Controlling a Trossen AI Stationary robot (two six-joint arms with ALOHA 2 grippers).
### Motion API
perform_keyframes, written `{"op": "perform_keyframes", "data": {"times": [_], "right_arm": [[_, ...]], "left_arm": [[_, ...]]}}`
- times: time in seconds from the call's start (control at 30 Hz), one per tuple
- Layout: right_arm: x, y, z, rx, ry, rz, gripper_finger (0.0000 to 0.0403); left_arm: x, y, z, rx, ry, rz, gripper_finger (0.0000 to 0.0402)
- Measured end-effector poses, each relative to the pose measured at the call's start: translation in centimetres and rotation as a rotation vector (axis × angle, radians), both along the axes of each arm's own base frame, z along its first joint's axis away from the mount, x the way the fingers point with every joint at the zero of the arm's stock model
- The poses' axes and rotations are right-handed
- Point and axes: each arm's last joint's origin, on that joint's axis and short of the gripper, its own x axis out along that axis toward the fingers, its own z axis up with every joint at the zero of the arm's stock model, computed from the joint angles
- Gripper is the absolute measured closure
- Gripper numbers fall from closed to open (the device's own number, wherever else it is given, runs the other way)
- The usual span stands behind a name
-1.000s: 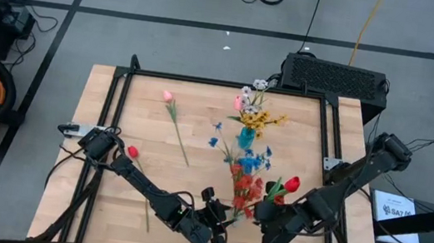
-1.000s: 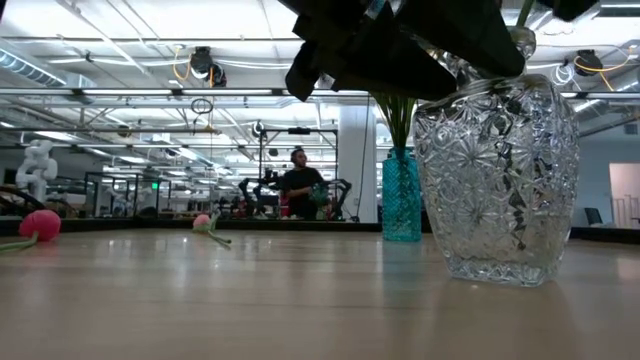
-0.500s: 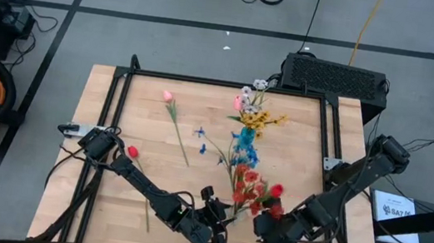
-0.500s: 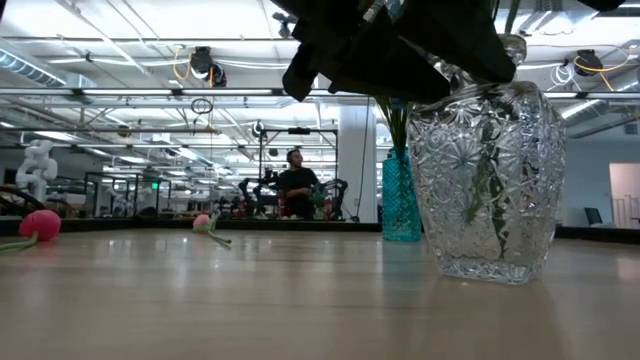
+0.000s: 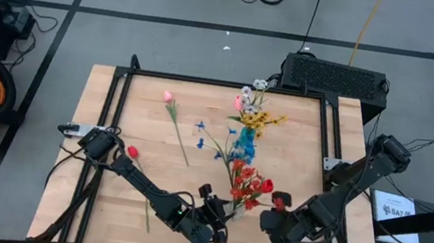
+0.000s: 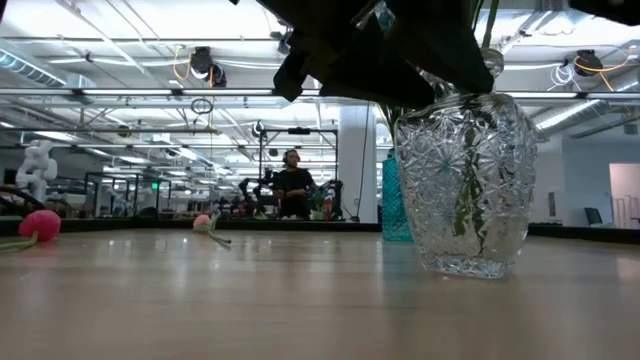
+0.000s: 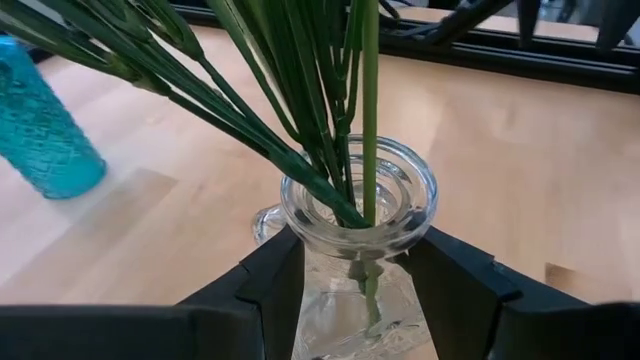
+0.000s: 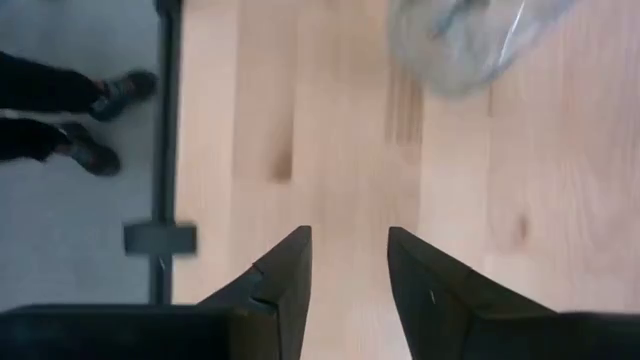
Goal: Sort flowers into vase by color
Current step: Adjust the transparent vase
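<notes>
Fingers of your left hand [image 7: 362, 285] clamp the neck of the clear glass vase [image 7: 358, 215], which stands near the surface's [image 5: 296, 157] front edge with red flowers [image 5: 247, 186] and green stems [image 7: 300, 110] in it. Your right hand [image 8: 348, 265] hovers just beside it, fingers apart, holding nothing. A teal vase [image 5: 245, 139] behind carries yellow, white and pink flowers.

Teal vase [image 5: 245, 142], red flowers [image 5: 248, 188]
</notes>
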Motion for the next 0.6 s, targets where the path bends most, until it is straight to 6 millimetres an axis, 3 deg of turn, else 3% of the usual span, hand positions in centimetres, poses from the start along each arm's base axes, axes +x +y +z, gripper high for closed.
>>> {"op": "perform_keyframes", "data": {"times": [0.6], "right_arm": [[-4.8, 3.1, -0.2, 0.017, 0.1, -0.091, 0.0309]], "left_arm": [[0.0, -0.1, 0.0, -0.018, -0.022, 0.015, 0.0226]]}}
